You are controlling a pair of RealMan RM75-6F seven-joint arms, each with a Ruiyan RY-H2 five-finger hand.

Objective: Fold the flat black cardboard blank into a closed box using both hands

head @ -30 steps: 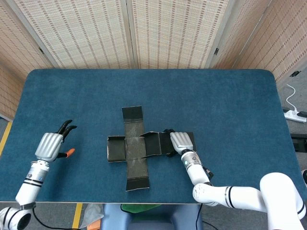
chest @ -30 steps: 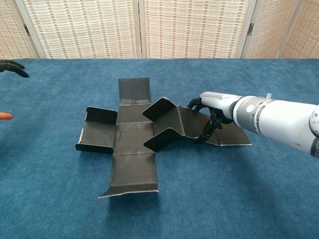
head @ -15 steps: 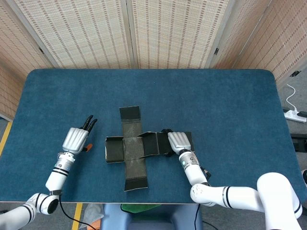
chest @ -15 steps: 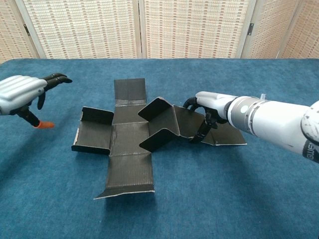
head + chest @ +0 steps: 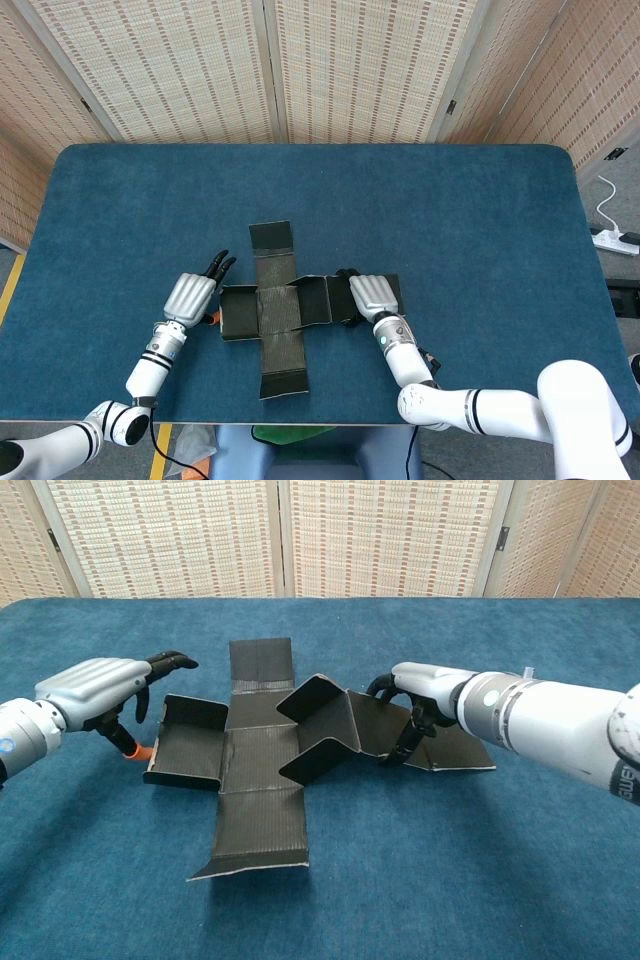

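The black cardboard blank (image 5: 278, 312) lies cross-shaped in the middle of the blue table, seen also in the chest view as the blank (image 5: 262, 770). Its left flap (image 5: 190, 742) stands up at the edges, and the right-hand panels (image 5: 325, 730) are raised in a fold. My right hand (image 5: 373, 295) rests over the blank's right panel, and the chest view shows this right hand (image 5: 425, 685) with fingers curled down, gripping that panel. My left hand (image 5: 191, 293) hovers just left of the left flap. In the chest view the left hand (image 5: 95, 685) holds nothing, fingers apart and pointing at the flap.
The blue cloth-covered table (image 5: 450, 210) stretches wide around the blank. Woven folding screens (image 5: 270, 60) stand behind its far edge. A white power strip (image 5: 612, 240) lies on the floor beyond the right edge.
My left hand has travelled right across the table and stands beside the blank's left flap. The blank slid slightly left. The right hand kept its hold.
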